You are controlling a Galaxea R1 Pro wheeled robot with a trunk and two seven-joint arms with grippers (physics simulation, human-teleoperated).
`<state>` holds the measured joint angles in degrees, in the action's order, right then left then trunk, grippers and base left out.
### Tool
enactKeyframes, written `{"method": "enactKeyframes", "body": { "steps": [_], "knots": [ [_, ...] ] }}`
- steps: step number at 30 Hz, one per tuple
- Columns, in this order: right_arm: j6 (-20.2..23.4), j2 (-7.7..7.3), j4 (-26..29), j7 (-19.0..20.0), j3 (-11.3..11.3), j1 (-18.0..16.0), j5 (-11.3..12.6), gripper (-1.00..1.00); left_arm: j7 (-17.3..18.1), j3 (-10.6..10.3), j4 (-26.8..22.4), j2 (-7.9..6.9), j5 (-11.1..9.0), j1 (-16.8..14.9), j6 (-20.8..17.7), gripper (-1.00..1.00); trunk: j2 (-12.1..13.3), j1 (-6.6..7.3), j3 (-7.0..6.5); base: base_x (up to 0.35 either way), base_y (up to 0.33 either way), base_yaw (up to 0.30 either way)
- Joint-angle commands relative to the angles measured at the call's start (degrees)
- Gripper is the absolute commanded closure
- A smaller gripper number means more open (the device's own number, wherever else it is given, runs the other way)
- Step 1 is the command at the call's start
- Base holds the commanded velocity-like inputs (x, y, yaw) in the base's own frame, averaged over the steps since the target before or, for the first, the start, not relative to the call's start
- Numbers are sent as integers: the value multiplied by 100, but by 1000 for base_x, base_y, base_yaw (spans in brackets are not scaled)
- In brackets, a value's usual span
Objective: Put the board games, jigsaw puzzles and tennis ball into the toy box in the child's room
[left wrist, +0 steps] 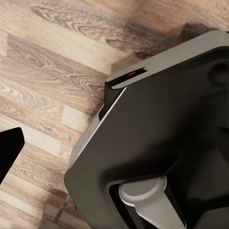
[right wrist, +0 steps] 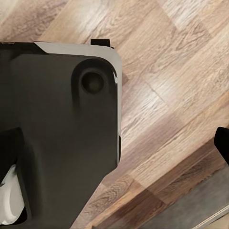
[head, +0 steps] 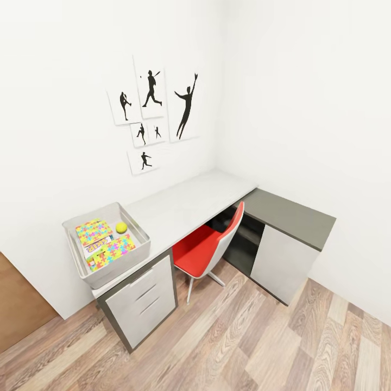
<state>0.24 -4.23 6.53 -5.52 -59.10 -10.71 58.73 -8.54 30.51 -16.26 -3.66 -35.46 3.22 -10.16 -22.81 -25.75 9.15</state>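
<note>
In the head view the pale grey toy box [head: 117, 271] stands on the left end of the table [head: 190, 201]. Inside it lie two jigsaw puzzles [head: 93, 230] [head: 115, 250], with the tennis ball [head: 121, 227] beside them. A strip of a white board game [head: 96, 245] with orange and purple letters shows between the puzzles. A dark fingertip [left wrist: 9, 148] sits at the edge of the left wrist view over the wood floor. Another dark fingertip [right wrist: 223, 143] sits at the edge of the right wrist view. Neither view shows how far the jaws stand apart.
A red chair [head: 203, 250] is tucked under the desk's middle. White drawers [head: 144, 301] stand under the toy box, and a dark grey section [head: 293, 214] with a cabinet forms the right wing. My dark base [left wrist: 157, 143] [right wrist: 57, 133] is over plank floor.
</note>
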Motion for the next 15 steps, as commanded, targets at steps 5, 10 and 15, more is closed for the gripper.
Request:
{"method": "enactKeyframes", "body": {
  "steps": [5,10,15],
  "knots": [
    [3,-12,17,-37,-49,-1,51,-100,-34,-1,-26,2,-58,6,-38,-100,-11,-3,10,0,0,0],
    [3,6,21,-36,-53,-1,67,-100,-34,-1,-26,0,-58,4,-38,-100,-11,-3,10,0,0,0],
    [-5,21,25,-32,-55,-1,72,-100,-34,-1,-26,0,-58,6,-38,-100,-11,-3,10,0,0,0]
  ]
}}
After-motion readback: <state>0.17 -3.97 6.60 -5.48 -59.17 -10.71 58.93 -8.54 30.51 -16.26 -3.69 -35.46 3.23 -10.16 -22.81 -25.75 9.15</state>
